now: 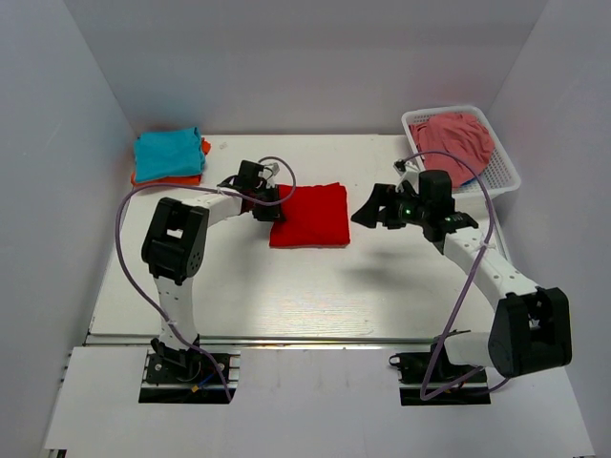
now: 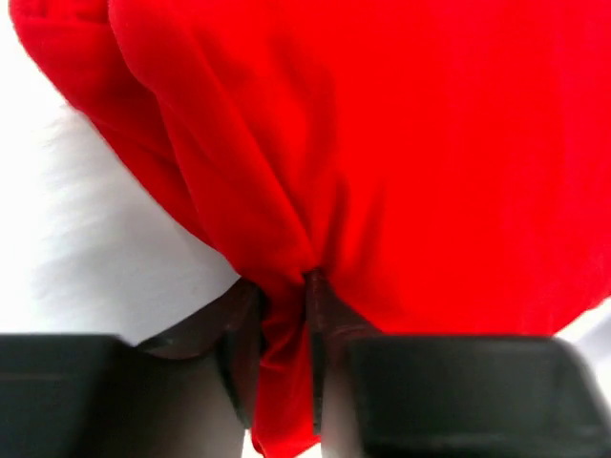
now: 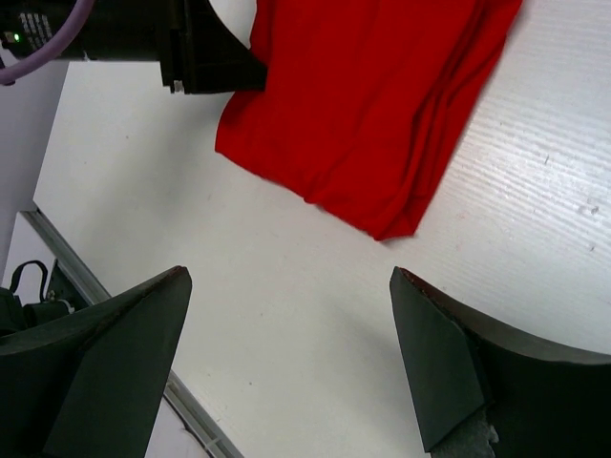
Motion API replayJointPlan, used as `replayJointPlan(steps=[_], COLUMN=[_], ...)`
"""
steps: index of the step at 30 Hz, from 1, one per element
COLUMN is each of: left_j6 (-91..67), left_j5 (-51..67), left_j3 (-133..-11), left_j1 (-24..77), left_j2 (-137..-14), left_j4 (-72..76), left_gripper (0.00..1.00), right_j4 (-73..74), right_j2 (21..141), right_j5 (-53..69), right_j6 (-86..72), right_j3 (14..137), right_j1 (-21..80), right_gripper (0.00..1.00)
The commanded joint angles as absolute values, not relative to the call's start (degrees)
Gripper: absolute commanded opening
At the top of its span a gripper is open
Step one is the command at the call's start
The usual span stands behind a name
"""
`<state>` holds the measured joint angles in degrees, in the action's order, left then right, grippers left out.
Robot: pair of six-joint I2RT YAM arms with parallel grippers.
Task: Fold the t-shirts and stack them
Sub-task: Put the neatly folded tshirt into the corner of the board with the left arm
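The bright red t-shirt (image 1: 310,216) lies folded in a rectangle in the middle of the table. My left gripper (image 1: 271,203) is shut on its left edge; in the left wrist view the red cloth (image 2: 382,153) is pinched between the two fingers (image 2: 246,343). My right gripper (image 1: 370,211) is open and empty, raised just right of the shirt. The right wrist view shows the red t-shirt (image 3: 363,114) ahead of the spread fingertips (image 3: 420,324). A folded teal t-shirt (image 1: 168,153) lies on a folded orange one (image 1: 201,149) at the back left.
A white basket (image 1: 500,172) at the back right holds a crumpled pink-red garment (image 1: 456,140). White walls enclose the table on three sides. The table's near edge (image 1: 315,339) runs in front of the arm bases.
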<state>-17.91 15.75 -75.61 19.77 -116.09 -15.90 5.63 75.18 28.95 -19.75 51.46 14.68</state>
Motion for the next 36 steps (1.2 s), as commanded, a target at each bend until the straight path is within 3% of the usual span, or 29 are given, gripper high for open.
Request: replayJointPlan(steps=[1, 2, 15, 21, 36], left_j6=[-15.21, -15.21, 5.17, 12.99, 27.15], left_j5=[20.29, 21.17, 6.53, -1.40, -6.32], left_j3=[-74.79, -74.79, -83.22, -92.10, -115.14], left_j1=[20.30, 20.30, 18.02, 15.39, 4.84], left_j2=[-119.96, -120.67, -107.67, -107.67, -117.60], left_j4=[-14.16, -14.15, -22.31, -27.94, -32.44], left_gripper=[0.23, 0.00, 0.00, 0.00, 0.00], right_j4=[2.64, 2.46, 2.90, 2.03, 2.20], right_j2=[71.12, 70.76, 69.08, 71.54, 83.05], right_j5=[29.01, 28.13, 23.64, 22.94, 25.84], right_j6=[-20.57, -20.39, -18.11, -18.02, -18.54], right_j3=[49.31, 48.52, 45.79, 46.40, 54.05], right_j1=[14.50, 14.50, 14.32, 14.24, 14.15], right_gripper=[0.90, 0.90, 0.90, 0.90, 0.90])
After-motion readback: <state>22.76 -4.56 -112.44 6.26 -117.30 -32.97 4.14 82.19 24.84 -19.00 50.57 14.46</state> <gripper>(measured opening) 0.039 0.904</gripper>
